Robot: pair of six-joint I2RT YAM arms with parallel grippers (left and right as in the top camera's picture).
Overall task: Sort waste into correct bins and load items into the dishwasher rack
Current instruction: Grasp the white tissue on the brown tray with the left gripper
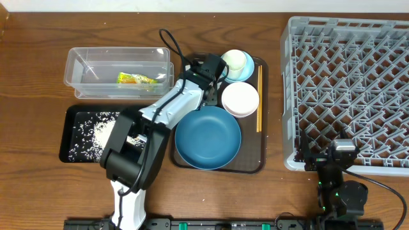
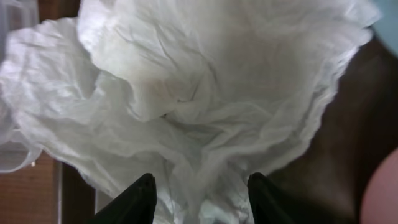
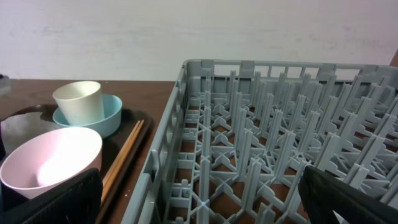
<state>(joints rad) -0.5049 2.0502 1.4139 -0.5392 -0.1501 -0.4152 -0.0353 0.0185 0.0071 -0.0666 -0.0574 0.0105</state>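
A crumpled white napkin [image 2: 186, 93] fills the left wrist view, bunched between my left gripper's [image 2: 200, 193] fingers, which are closing on it. In the overhead view my left gripper [image 1: 211, 67] is over the far left of the brown serving tray [image 1: 252, 167]; the napkin is hidden there. The large dark-blue bowl [image 1: 208, 137], white-pinkish bowl [image 1: 239, 99], light-blue bowl [image 1: 248, 69] and chopsticks [image 1: 259, 96] lie on that tray. The wrapper [image 1: 136, 79] is in the clear tub [image 1: 77, 64]. Rice [image 1: 96, 131] lies in the black tray [image 1: 66, 147]. My right gripper [image 1: 343, 153] is open and empty at the grey rack's [image 1: 358, 38] near left corner.
A white cup [image 1: 234, 61] stands inside the light-blue bowl. The right wrist view shows the rack's lattice [image 3: 261, 143], with the bowls and chopsticks [image 3: 121, 158] to its left. Black cables loop over the table near the tub.
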